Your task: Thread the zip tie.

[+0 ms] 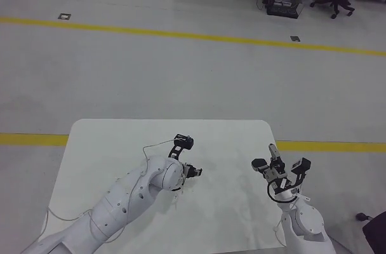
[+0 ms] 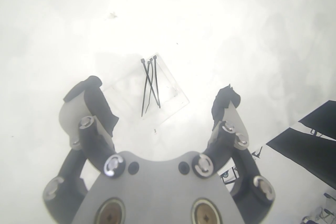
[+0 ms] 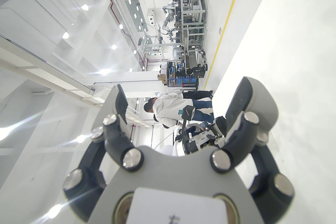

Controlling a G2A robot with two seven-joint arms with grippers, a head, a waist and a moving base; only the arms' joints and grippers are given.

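Your left claw (image 2: 155,93) hangs spread wide above four partly crossed zip ties (image 2: 150,87), which lie on a clear tray (image 2: 182,101) between its fingers, likely lined up for a pick. Your right claw (image 3: 181,97), also spread, points away from the table (image 1: 117,159), seemingly parked until needed

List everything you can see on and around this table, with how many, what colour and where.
table: one, white, middle of the top view
clear tray: one, transparent, flat on the table
zip ties: four (some cross), black, lying on the clear tray
floor lines: two, yellow, one well beyond the table, one running behind it
left gripper: one, black and grey, open and empty, above the clear tray
right gripper: one, black and grey, open and empty, by the table's edge, pointing out into the room
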